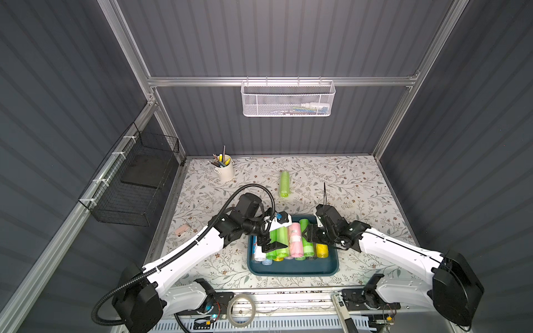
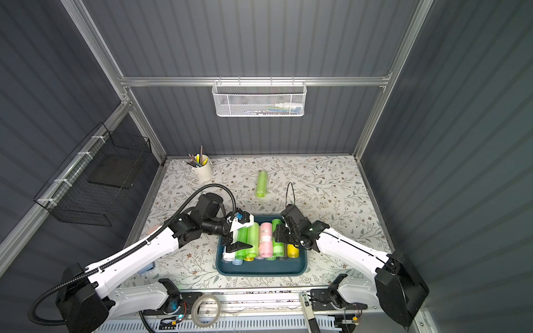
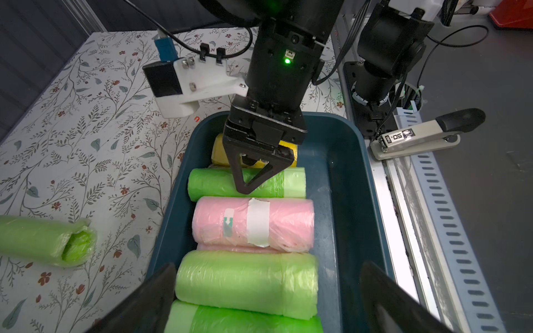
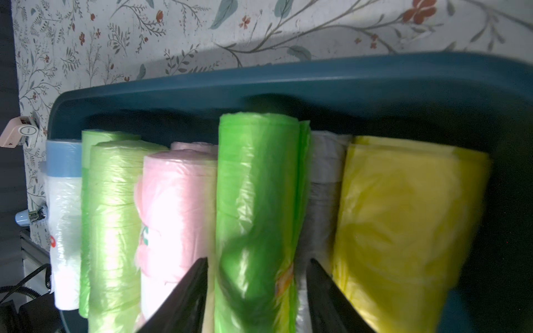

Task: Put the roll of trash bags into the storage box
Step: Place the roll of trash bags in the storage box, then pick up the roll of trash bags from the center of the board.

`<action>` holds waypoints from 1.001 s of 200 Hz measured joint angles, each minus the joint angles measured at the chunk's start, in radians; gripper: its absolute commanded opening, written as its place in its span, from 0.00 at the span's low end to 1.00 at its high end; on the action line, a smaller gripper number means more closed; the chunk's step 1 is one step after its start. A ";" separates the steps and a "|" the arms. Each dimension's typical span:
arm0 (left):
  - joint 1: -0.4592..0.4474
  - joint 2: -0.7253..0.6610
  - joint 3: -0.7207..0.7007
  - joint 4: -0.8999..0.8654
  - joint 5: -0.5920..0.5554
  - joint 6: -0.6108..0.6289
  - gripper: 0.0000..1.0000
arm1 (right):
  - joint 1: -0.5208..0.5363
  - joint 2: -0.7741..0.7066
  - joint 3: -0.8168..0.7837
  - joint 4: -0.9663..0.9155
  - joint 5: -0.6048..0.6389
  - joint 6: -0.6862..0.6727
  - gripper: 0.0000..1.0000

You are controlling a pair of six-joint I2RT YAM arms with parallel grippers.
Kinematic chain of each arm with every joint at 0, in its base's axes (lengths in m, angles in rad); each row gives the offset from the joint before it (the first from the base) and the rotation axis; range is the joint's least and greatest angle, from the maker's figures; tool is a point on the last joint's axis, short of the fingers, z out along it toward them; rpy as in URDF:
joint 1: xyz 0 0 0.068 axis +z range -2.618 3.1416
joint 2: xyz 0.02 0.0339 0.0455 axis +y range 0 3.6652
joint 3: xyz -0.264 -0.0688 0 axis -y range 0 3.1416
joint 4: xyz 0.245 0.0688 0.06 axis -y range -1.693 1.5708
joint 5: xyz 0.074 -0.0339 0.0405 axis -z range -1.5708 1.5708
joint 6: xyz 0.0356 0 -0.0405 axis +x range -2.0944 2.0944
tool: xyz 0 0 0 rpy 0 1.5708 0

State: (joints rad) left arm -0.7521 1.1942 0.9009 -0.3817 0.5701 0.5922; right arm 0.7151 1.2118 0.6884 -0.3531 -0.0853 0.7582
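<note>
The right gripper [image 4: 258, 259] straddles 1 green roll [image 4: 256, 178] in the storage box [image 4: 288, 80] (grip unclear); left gripper [image 3: 268, 263] gapes empty.

Far part of dark teal plastic storage box [image 1: 291, 271] packed with coloured bag rolls [image 1: 295, 239], near strip bare. left claw [image 1: 272, 244], right claw [image 1: 307, 235] crowd above them. Floral tabletop [image 1: 346, 184] behind open, bar one loose light-green bag roll [image 1: 284, 183].

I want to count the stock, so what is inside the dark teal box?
The box holds, side by side, a white roll, green rolls, a pink roll and a yellow roll. More rolls lie under them; only their ends show, so I cannot count those.
</note>
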 measured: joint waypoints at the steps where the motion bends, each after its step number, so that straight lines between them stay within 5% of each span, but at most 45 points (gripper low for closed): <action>1: 0.000 0.000 0.000 0.000 0.000 0.000 1.00 | 0.000 -0.001 0.000 0.000 0.000 0.000 0.55; 58: 0.000 0.000 0.000 0.000 0.000 0.000 1.00 | 0.000 -0.039 0.023 -0.037 0.011 -0.012 0.60; 134: 0.000 -0.024 0.000 0.017 -0.032 -0.002 1.00 | -0.005 0.063 0.341 -0.134 0.080 -0.142 0.95; 200: 0.007 -0.110 -0.021 0.170 -0.404 -0.113 1.00 | -0.081 0.404 0.695 -0.157 0.104 -0.306 0.99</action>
State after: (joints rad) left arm -0.7448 1.0843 0.8799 -0.2115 0.1661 0.4797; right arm 0.6342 1.6154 1.3834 -0.5098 0.0189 0.4522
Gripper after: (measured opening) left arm 0.997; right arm 0.990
